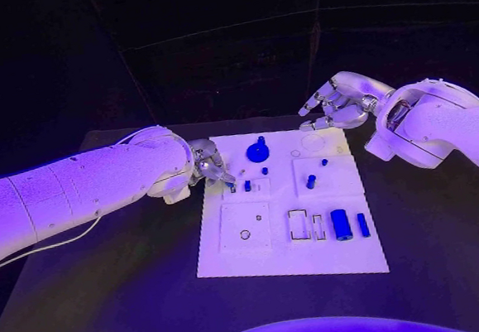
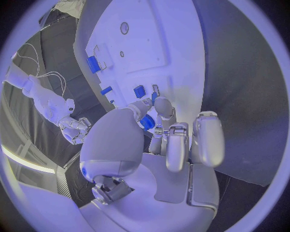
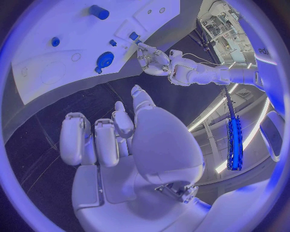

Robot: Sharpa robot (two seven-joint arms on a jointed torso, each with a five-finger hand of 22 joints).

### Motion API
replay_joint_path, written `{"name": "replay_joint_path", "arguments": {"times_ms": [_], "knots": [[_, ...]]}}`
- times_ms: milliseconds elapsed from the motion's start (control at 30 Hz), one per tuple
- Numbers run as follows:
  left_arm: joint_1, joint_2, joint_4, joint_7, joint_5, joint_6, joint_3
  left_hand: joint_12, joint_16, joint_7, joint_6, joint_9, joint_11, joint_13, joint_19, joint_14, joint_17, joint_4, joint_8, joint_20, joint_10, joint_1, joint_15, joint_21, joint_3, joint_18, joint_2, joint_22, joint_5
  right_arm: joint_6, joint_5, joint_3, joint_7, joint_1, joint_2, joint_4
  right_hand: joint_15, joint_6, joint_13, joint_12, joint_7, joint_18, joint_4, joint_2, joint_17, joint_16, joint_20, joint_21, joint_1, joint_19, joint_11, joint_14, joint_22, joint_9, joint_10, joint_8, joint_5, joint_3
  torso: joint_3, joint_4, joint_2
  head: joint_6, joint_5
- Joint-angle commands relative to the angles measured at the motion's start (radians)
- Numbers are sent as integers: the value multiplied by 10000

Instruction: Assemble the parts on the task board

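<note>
Head view: the task board (image 1: 252, 256) lies mid-table. The left hand (image 1: 206, 167) sits at its left edge, fingertips down by a small blue part (image 1: 246, 186). The right hand (image 1: 337, 102) hovers off the far right corner, fingers curled, holding nothing.

Left wrist view: the left hand's fingertips (image 2: 147, 109) pinch a blue part (image 2: 147, 122) over the board.

Right wrist view: the right hand's fingers (image 3: 96, 140) are bent and empty, clear of the board (image 3: 48, 72).
</note>
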Motion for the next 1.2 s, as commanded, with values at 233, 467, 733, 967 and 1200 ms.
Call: {"name": "replay_joint_path", "arguments": {"times_ms": [233,467,733,967,1200], "knots": [[-1,73,81,-159,-584,-25,-5,32,31,-60,49,12,-8,9,71,1073,2634,-1311,75,-14,108,-36,-65,55,1366,-84,45,128,55,65,8,7,44,20,28,0,-74,49,7,-33,9,109,-47,95,9,-64,-2,-46,12,-33,-17,481,-2,-6,-27,41,31,-27,5,2,10,-48,-14],[-7,169,23,-325,-594,262,-6,30,31,-61,52,12,-8,3,65,1073,2634,-1317,82,-14,113,-50,-65,43,1381,-81,39,114,58,71,8,7,42,20,37,4,-74,49,7,-33,9,109,-47,95,9,-64,-2,-46,12,-33,-17,481,-2,-6,-27,41,31,-27,4,4,9,-68,-16],[-23,228,-56,-436,-597,421,-7,30,31,-61,52,12,-8,3,65,1073,2634,-1317,82,-14,113,-50,-65,43,1381,-81,39,114,58,71,8,7,42,20,35,19,-74,49,7,-33,9,109,-47,95,9,-64,-2,-46,12,-33,-17,481,-2,-6,-27,41,31,-27,5,-4,9,-91,-13],[-36,271,-84,-497,-597,594,-7,31,31,-61,56,13,-9,2,64,1073,2634,-1321,90,-15,119,-65,-65,41,1396,-81,37,113,60,68,8,7,42,20,27,30,-75,54,2,-37,9,108,-45,103,9,-65,-3,-46,18,-30,-18,482,0,-6,-30,44,37,-31,8,3,11,-110,-39],[-42,254,-76,-554,-597,804,-7,36,31,-62,56,14,-9,6,67,1073,2634,-1324,93,-15,124,-72,-65,45,1401,-82,33,118,60,69,8,7,31,20,11,37,-75,54,2,-37,9,108,-45,103,9,-65,-3,-46,18,-30,-18,482,0,-6,-30,44,37,-31,8,12,1,-139,-38]]}}
